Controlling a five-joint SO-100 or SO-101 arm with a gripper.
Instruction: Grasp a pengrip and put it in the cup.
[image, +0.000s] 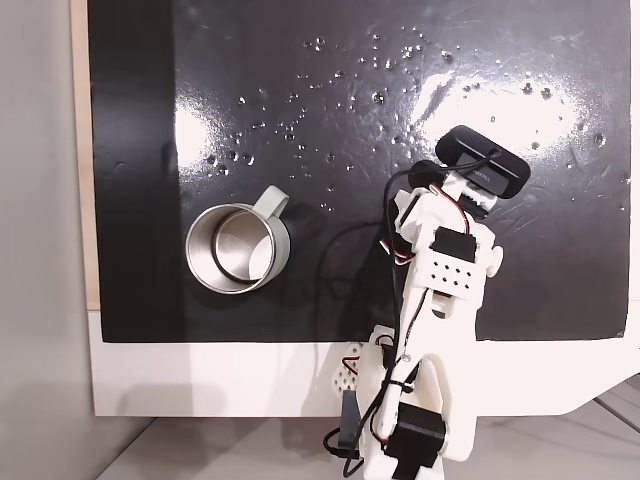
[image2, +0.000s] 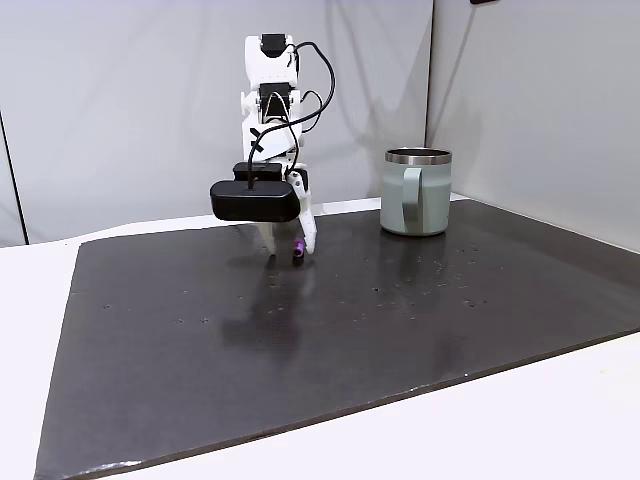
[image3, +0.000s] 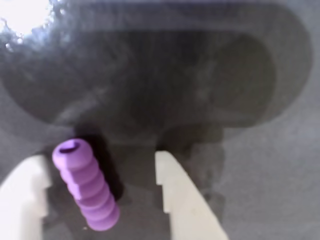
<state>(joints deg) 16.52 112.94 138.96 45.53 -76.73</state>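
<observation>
The tool (image3: 102, 172) is partly open just above the dark desk (image3: 260, 165), its white fingers (image3: 177, 195) straddling the pengrip (image3: 86, 184), which lies beside the left finger. The cup (image2: 417, 191) stands well apart.

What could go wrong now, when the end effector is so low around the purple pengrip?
In the wrist view the pengrip lies off-centre, close to the left finger, so closing the end effector may push or roll it away. The mat looks glossy, so it could slide. The cup stands far away, so a weak grasp might drop it.

Glossy black mat (image2: 300, 340), white walls (image2: 130, 100)
</observation>
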